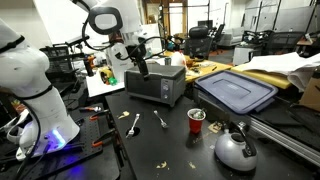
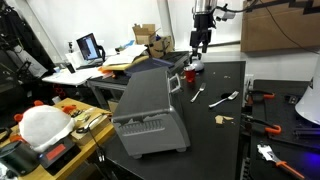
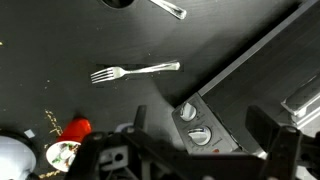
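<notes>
Off to one side of the spread fingers sits the toaster oven; apart, untouched.

below my jaws the worktop is matt black and smooth. the fork is bright polished metal, and the toaster oven shows dull brushed grey metal with smooth silvery knobs. the red cup looks like glossy plastic.
</notes>
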`<state>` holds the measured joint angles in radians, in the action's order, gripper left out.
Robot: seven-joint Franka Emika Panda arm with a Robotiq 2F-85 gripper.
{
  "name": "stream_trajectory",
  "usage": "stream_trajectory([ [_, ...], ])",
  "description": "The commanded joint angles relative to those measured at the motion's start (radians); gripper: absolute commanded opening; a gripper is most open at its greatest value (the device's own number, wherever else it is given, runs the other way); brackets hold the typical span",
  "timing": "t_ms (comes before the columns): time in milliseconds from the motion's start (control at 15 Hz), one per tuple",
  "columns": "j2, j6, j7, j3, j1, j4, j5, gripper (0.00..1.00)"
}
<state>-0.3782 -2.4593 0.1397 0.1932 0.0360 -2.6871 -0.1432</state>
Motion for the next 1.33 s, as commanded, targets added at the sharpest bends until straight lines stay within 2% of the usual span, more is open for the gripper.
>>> stream_trajectory([
  [0, 0.116, -0.023, 0.048, 0.039, -0.02, 0.066, -0.127, 1.0],
  [333, 0.235, -0.008, 0.118, 0.048, -0.013, 0.141, -0.317, 1.0],
  [667, 0.328, 0.006, 0.197, 0.029, 0.015, 0.21, -0.436, 1.0],
  [867, 0.355, 0.023, 0.24, 0.015, 0.035, 0.234, -0.438, 1.0],
  [933, 0.336, -0.004, 0.192, 0.003, 0.038, 0.204, -0.418, 1.0],
  [1267, 0.348, -0.004, 0.193, -0.005, 0.047, 0.208, -0.417, 1.0],
])
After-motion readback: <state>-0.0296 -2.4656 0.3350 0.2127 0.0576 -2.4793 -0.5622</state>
